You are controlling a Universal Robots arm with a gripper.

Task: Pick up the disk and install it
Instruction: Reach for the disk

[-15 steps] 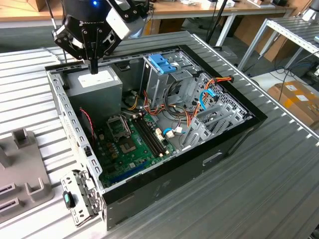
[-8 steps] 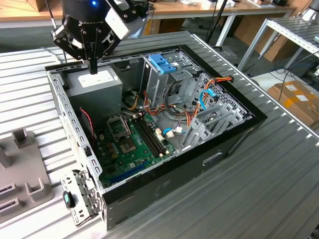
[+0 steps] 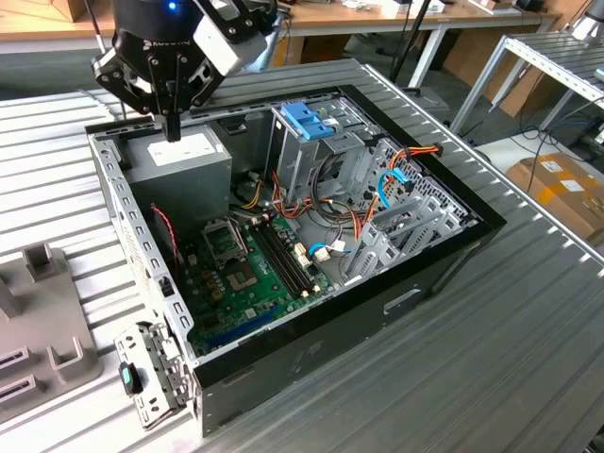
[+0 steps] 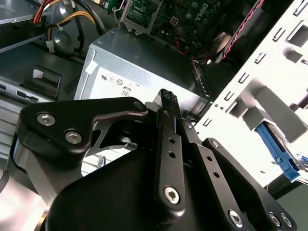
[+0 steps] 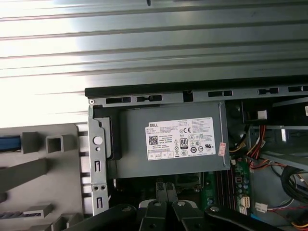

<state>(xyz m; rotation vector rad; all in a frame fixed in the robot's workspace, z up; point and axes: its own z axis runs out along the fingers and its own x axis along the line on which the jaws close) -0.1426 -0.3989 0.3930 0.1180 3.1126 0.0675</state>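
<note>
While the pincer (image 3: 173,132) is hovering closed and empty above the power supply (image 3: 189,165), the disk (image 4: 280,154) is standing apart in the pale rack (image 4: 250,82); its blue rail is showing. That rack is lying beside the case (image 3: 311,359).

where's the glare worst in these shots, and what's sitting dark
Worst in the first wrist view: the ribbed metal table washes out in bright bands, while the power supply sticker is evenly lit. In the second wrist view the black gripper sits dark against a bright slotted panel. The exterior view is evenly lit, with no strong glare on the computer case.
</note>
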